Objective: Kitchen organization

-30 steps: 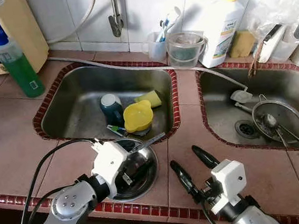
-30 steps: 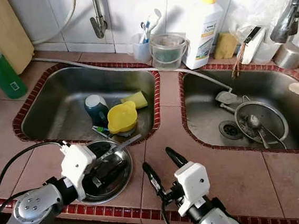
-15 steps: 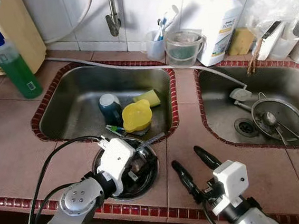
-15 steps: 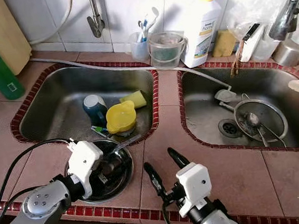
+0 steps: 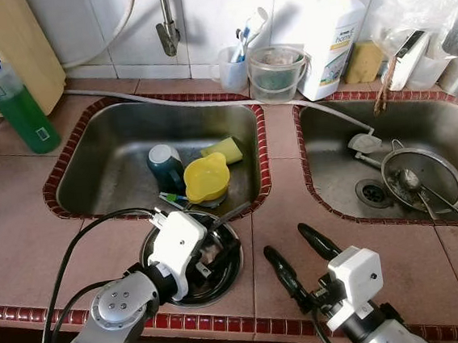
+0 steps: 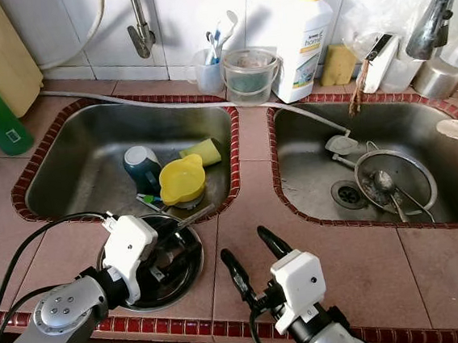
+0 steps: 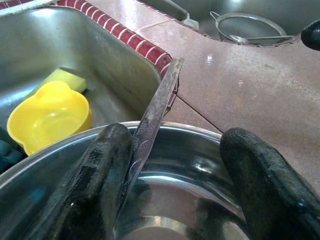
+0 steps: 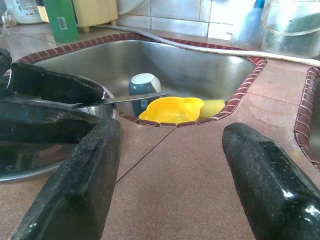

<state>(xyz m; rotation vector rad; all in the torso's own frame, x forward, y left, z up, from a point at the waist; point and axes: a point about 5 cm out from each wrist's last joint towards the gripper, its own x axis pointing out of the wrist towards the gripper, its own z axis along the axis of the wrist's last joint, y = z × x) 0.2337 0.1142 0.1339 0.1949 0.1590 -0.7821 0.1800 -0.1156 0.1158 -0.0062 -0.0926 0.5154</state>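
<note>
Bowl (image 5: pixel 193 260), a steel one, sits on the tiled counter just in front of the left sink (image 5: pixel 114 162), with a metal utensil handle (image 7: pixel 157 107) leaning over its rim toward that sink. To the far left of the bowl stands a green bottle (image 5: pixel 15 99). The left gripper (image 5: pixel 213 258) hangs inside the bowl, fingers spread wide; one finger (image 7: pixel 107 165) touches the handle, but nothing is clamped. Behind the bowl, in the sink, lie a dark cup (image 5: pixel 164 163), a yellow cup (image 5: pixel 206 178) and a yellow sponge (image 5: pixel 224 149). To the right of the bowl the right gripper (image 5: pixel 300 255) hovers over bare counter, fingers parted and empty.

The step in hand looks like letting the utensil down into the bowl. Next, the left fingers would need to come clear of the handle.
</note>
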